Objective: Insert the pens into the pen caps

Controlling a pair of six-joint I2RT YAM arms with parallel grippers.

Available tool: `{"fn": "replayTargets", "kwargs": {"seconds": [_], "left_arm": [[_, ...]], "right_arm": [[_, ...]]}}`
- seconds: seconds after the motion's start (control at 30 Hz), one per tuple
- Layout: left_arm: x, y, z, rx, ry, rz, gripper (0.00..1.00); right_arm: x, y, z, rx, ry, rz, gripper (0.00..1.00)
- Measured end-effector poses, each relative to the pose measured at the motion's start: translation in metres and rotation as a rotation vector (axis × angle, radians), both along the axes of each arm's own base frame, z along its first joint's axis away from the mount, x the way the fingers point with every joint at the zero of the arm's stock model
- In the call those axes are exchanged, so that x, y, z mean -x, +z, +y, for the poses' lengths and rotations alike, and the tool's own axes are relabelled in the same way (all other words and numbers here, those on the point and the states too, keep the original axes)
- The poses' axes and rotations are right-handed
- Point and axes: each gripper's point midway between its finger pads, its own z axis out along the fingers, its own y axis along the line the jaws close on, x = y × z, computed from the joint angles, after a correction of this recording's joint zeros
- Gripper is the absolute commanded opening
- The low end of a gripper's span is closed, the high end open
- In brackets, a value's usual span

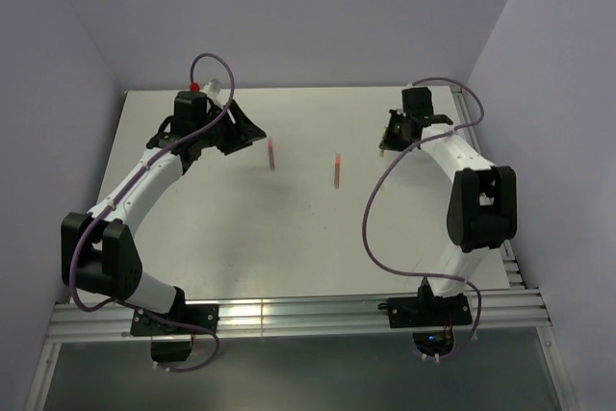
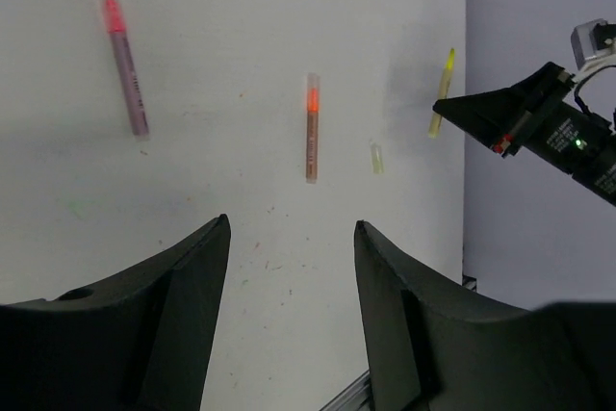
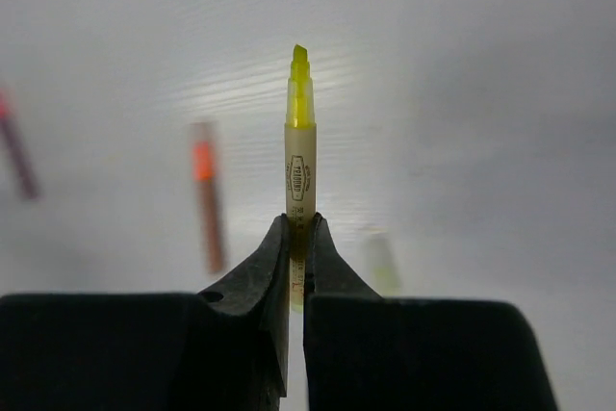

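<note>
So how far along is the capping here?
Looks two-thirds done: the pink pen and orange pen lie capped. In hand: right jaws shut on the uncapped yellow pen. Remaining: pushing it into the pale cap on the table; left jaws open, empty.

Matt white table (image 2: pixel 289 45), matt black plastic left hand (image 2: pixel 291 223), smooth pale plastic yellow-tipped pen (image 3: pixel 300 170).

A robotics lab test cell: bare pale walls (image 1: pixel 289 16) enclose a white table (image 1: pixel 289 247) edged with aluminium rails (image 1: pixel 308 319).
</note>
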Motion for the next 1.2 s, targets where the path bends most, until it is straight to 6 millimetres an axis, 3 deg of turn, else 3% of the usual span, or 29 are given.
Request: {"fn": "replayTargets", "kwargs": {"seconds": [0.1,0.23,0.33,0.53,0.73,0.9,1.2], "left_arm": [[0.001,0.004,-0.003,0.031,-0.019,-0.011,0.61],[0.008,0.013,-0.005,0.055,-0.036,-0.044,0.62],[0.012,0.028,-0.006,0.081,-0.045,-0.090,0.62],[0.018,0.053,-0.011,0.139,-0.071,-0.168,0.63],[0.026,0.048,-0.023,0.153,-0.100,-0.166,0.63],[0.043,0.044,-0.036,0.165,-0.139,-0.176,0.64],[0.047,0.048,-0.032,0.167,-0.113,-0.207,0.63]], "right_arm": [[0.011,0.048,0.059,-0.108,0.135,-0.146,0.00],[0.042,0.100,0.137,-0.307,0.333,-0.287,0.00],[0.062,0.121,0.178,-0.423,0.436,-0.338,0.00],[0.107,0.137,0.246,-0.604,0.611,-0.332,0.00],[0.124,0.166,0.277,-0.717,0.681,-0.379,0.00],[0.127,0.175,0.283,-0.755,0.691,-0.392,0.00],[0.124,0.180,0.288,-0.775,0.689,-0.408,0.00]]}}
